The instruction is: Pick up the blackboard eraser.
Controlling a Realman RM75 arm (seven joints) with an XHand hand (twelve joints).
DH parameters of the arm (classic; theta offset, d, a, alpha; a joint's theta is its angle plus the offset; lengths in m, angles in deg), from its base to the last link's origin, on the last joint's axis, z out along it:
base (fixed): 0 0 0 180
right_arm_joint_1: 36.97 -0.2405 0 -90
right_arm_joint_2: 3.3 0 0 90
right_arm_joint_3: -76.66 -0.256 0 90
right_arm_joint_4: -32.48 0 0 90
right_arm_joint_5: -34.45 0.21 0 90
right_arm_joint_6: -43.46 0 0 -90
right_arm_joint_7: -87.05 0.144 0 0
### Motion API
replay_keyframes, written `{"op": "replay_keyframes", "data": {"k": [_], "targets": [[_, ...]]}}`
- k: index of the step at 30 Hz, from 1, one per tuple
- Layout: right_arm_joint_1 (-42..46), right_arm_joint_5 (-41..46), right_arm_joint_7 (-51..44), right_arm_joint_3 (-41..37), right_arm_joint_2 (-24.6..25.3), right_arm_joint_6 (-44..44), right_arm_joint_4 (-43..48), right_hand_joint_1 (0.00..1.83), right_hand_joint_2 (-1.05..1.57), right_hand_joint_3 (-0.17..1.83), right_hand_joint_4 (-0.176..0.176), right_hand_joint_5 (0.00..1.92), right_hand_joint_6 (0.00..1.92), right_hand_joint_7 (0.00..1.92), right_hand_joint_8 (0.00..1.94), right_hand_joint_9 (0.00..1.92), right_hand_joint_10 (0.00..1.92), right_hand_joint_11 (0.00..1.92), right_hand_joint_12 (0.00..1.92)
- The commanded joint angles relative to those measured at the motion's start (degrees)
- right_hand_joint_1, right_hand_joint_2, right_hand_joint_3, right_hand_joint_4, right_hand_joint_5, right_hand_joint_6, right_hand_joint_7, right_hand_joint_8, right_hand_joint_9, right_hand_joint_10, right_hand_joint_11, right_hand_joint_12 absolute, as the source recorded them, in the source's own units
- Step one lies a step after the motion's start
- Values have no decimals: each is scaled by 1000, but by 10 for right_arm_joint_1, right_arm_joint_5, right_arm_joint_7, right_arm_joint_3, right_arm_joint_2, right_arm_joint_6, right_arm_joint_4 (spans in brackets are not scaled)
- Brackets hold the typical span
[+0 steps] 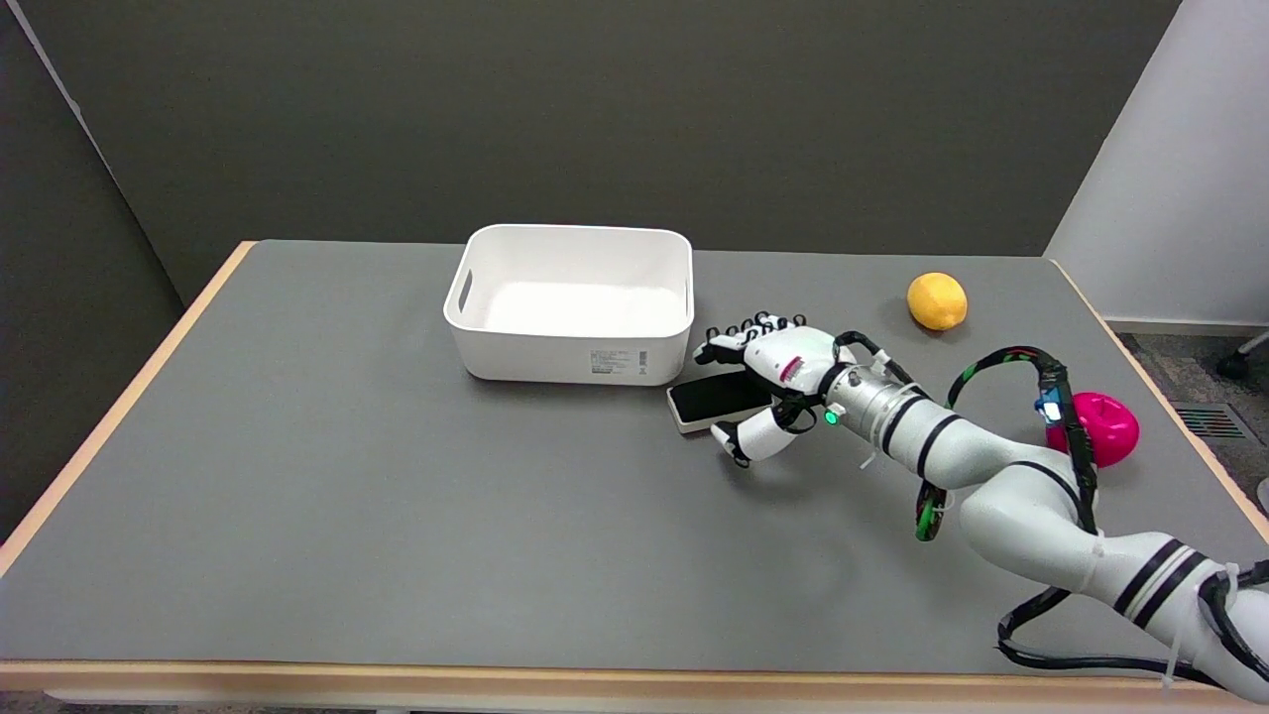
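You have one table [397,516] before you, grey-topped with a pale wooden edge. On it you can count one white bin [570,347], rectangular, with handle slots in its end walls. One blackboard eraser [712,399] lies flat, black face up in a white frame. You can count one yellow fruit [937,300], lemon-like, and one pink object [1105,426], rounded and partly hidden behind the arm. One robot arm [1001,476] is in view, bearing one right hand [768,382].

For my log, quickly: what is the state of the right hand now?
Right hand: around the flat black-and-white blackboard eraser lying on the table, fingers behind it, thumb in front; whether it grips cannot be told.
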Motion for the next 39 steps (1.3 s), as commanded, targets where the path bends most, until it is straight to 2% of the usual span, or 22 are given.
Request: {"op": "replay_keyframes", "data": {"k": [1, 4, 6, 19, 23, 25, 27, 29, 31, 32, 33, 34, 37, 39], "targets": [[-42, 0, -2, 38, 8, 7, -28, 620, 605, 986, 40, 231, 487, 338, 420, 235, 737, 57, 1130], [-40, -1, -2, 38, 10, 7, -34, 670, 617, 939, 39, 247, 461, 365, 383, 239, 750, 45, 1171], [-38, -1, -2, 38, 12, 5, -37, 625, 611, 990, 40, 234, 490, 350, 432, 245, 742, 59, 1131], [-26, -1, -2, 34, 14, -24, -35, 644, 617, 992, 32, 242, 504, 383, 465, 264, 756, 64, 1134], [-23, 2, -2, 35, 15, -50, -37, 741, 640, 927, 19, 283, 501, 461, 473, 309, 828, 63, 1189], [-23, 3, -2, 35, 15, -55, -37, 829, 684, 934, 13, 367, 687, 553, 633, 416, 941, 120, 1236], [-23, 0, -2, 35, 15, -56, -35, 847, 720, 921, 24, 415, 817, 604, 727, 462, 992, 152, 1261], [-23, -1, -2, 35, 15, -57, -34, 889, 761, 895, 38, 470, 994, 683, 912, 539, 1086, 211, 1305], [-23, -1, -2, 35, 15, -60, -34, 1254, 1030, 385, 16, 501, 1068, 752, 1316, 599, 1151, 251, 1335], [-23, -1, -2, 35, 15, -60, -34, 1277, 1106, 265, -28, 517, 1217, 789, 1369, 628, 1185, 268, 1366], [-21, -1, -2, 35, 15, -60, -33, 1204, 1158, 214, -98, 535, 1463, 834, 1341, 662, 1228, 286, 1412], [-20, -1, -2, 35, 15, -62, -33, 1180, 1168, 208, -134, 548, 1548, 861, 1326, 683, 1255, 308, 1443], [-16, -1, -2, 33, 15, -69, -32, 1200, 1126, 262, -167, 569, 1494, 893, 1317, 716, 1294, 369, 1491], [-15, -1, -2, 30, 15, -73, -32, 1204, 1123, 266, -175, 570, 1480, 897, 1327, 729, 1309, 383, 1504]]}}
